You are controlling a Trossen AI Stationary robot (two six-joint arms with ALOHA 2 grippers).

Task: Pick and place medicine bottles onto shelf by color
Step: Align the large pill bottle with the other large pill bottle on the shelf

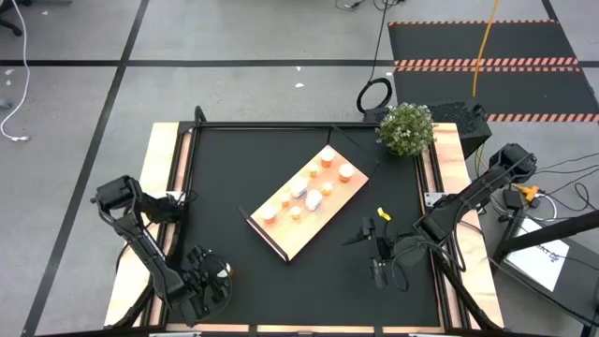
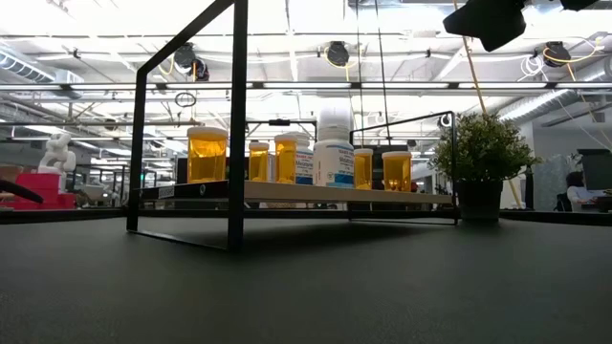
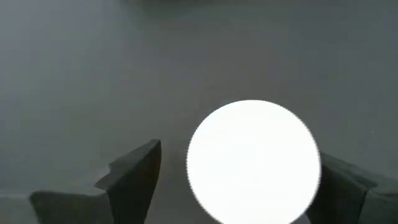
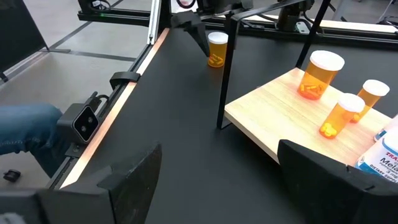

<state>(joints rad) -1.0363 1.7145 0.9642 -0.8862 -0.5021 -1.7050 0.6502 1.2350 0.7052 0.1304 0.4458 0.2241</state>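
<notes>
Hovering: left gripper (image 3: 239,186) hung low over the near-left corner of the black mat (image 1: 234,178), straight above a white-capped bottle (image 3: 254,163).
Left grip: fingers (image 3: 134,174) stood wide on either side of the cap; I could not see them touching it, so nothing was held yet.
Bottle's spot: from above, that lone orange bottle (image 1: 225,272) sat by the left gripper, well apart from the shelf (image 1: 323,220).
Shelf: light-wood board lying on a slant mid-table, raised on a thin black frame (image 2: 234,124), already carrying most of the bottles.
Load: orange ones (image 2: 207,155) stood along it, with white ones (image 2: 334,150) bunched near the middle; whether colours were properly grouped I could not tell.
Right arm: right gripper (image 4: 217,186) waited near the right of the mat, just beside the shelf's edge, fingers spread, empty.
Also there: potted plant (image 1: 406,128) at the far right corner.
Step in hand, my read: the pick of what looked like the last stray bottle.
Next move calls for: coming down square over the cap, closing on the body below it, lifting clear, then carrying it across to the orange group without clipping the frame.
</notes>
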